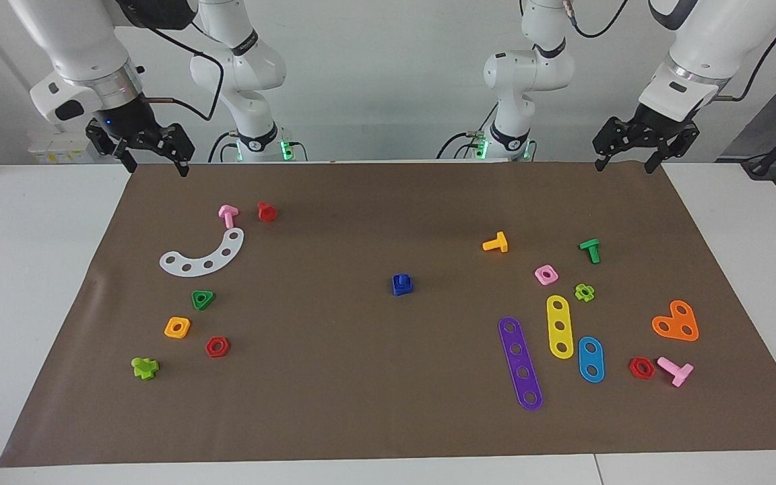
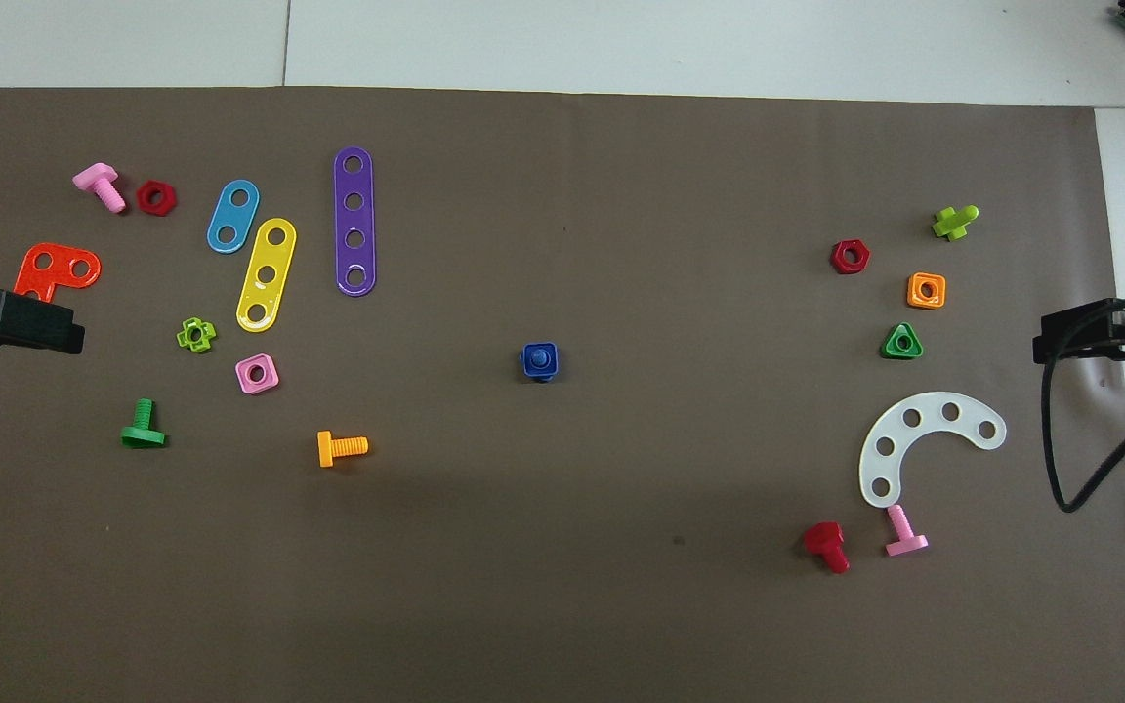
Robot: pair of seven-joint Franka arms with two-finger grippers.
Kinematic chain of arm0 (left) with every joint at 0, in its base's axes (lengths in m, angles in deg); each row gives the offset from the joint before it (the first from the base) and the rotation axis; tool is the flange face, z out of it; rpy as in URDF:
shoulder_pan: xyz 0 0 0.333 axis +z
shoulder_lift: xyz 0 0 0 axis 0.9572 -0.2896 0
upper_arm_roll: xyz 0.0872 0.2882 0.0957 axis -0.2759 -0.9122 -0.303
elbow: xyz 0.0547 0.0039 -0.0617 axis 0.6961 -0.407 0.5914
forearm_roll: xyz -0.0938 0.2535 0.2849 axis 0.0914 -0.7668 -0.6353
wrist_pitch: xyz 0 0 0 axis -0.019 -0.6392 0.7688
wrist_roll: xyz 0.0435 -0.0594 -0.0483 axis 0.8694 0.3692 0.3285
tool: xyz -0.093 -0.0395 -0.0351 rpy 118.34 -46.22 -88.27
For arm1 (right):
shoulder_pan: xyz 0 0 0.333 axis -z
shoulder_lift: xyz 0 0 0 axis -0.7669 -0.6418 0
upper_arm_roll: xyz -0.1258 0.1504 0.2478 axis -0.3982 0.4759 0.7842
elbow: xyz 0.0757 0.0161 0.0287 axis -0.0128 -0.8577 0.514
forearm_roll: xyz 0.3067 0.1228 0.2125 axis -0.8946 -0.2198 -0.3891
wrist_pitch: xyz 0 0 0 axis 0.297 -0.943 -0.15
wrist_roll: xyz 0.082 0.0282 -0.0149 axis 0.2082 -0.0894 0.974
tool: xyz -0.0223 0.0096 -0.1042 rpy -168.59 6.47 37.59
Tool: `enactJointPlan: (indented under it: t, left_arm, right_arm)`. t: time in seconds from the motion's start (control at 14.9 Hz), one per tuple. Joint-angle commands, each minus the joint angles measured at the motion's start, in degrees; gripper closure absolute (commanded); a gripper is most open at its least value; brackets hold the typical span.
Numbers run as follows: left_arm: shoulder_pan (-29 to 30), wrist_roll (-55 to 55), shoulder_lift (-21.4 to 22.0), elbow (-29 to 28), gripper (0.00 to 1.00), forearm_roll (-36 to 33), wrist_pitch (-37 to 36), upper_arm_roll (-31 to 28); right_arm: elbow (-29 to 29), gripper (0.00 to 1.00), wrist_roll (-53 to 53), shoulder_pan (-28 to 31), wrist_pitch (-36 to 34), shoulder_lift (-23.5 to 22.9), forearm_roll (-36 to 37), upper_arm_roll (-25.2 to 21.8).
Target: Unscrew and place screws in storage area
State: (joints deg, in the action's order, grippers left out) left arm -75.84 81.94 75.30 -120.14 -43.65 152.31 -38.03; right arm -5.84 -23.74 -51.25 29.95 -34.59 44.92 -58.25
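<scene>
A small blue screw point(image 1: 401, 279) stands threaded in a blue square nut point(image 1: 402, 288) in the middle of the brown mat; it also shows in the overhead view point(image 2: 540, 359). The storage area, toward the right arm's end, holds a white curved strip point(image 1: 205, 256) point(image 2: 924, 439), a green triangular nut point(image 1: 203, 299), an orange square nut point(image 1: 177, 327) and a red hex nut point(image 1: 217, 346). My right gripper point(image 1: 156, 168) hangs open and empty over the mat's right end. My left gripper point(image 1: 625, 167) hangs open and empty over the mat's left end.
By the white strip lie a pink screw point(image 1: 228, 215) and a red screw point(image 1: 267, 211), and by the orange square nut a lime screw point(image 1: 145, 368). Toward the left arm's end lie purple point(image 1: 520, 362), yellow point(image 1: 560, 326) and blue point(image 1: 591, 359) strips, an orange plate point(image 1: 676, 322), and several loose screws and nuts.
</scene>
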Motion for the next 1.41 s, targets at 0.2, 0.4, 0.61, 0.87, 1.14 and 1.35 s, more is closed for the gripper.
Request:
enactJointPlan:
  t: [0.2, 0.4, 0.61, 0.87, 1.14, 1.35]
  left_arm:
    - [-0.15, 0.27, 0.58, -0.66, 0.0, 0.32, -0.35, -0.41]
    - [1.17, 0.36, 0.67, -0.75, 0.0, 0.32, -0.53, -0.24]
    - [1.0, 0.62, 0.85, -1.01, 0.0, 0.32, -1.06, -0.24]
    - [0.56, 0.27, 0.67, -1.19, 0.0, 0.32, 1.57, 0.29]
    - [0.21, 0.54, 0.67, -2.24, 0.0, 0.32, 4.03, 3.09]
    - [0.21, 1.41, 0.49, -4.34, 0.0, 0.32, 7.28, 6.69]
  right_arm:
    - [-0.13, 0.0, 1.59, 0.39, -0.41, 0.37, -0.41, 0.21]
    - [-0.13, 0.0, 1.59, 0.39, -0.41, 0.37, -0.41, 0.21]
    - [-0.13, 0.0, 1.59, 0.3, -0.41, 0.37, -0.41, 0.21]
    - [-0.13, 0.0, 1.59, 0.39, -0.41, 0.37, -0.41, 0.21]
    - [-0.13, 0.0, 1.59, 0.39, -0.41, 0.37, -0.41, 0.21]
    - [-0.13, 0.0, 1.59, 0.39, -0.41, 0.37, -0.41, 0.12]
